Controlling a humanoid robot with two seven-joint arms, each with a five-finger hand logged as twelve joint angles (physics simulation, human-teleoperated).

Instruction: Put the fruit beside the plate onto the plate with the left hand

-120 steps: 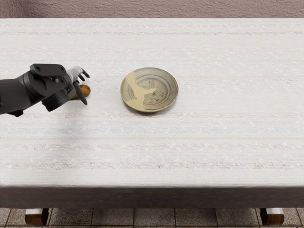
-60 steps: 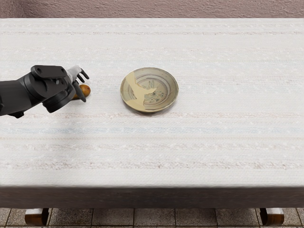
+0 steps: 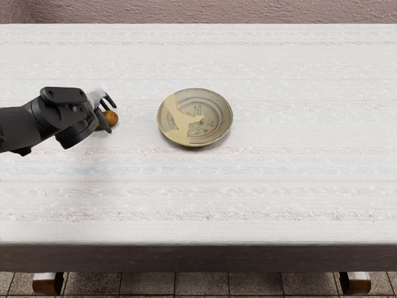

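A small orange-brown fruit point(image 3: 112, 118) lies on the table a little left of the plate point(image 3: 218, 126), a round beige dish with a darker pattern. My left hand point(image 3: 105, 110) reaches in from the left edge and sits right against the fruit, hiding its left part. The fingers point(image 3: 110, 99) arch over the fruit's far side and the thumb point(image 3: 105, 123) hangs by its near side. The hand is open around the fruit, which still rests on the cloth. The right arm does not show.
A pale woven cloth point(image 3: 260, 186) covers the whole table. The table's front edge point(image 3: 198, 251) runs along the bottom, with a tiled floor below. A wall stands behind the far edge.
The thumb has drawn in towards the fruit and the hand has settled slightly closer around it. Fruit and plate have not moved.
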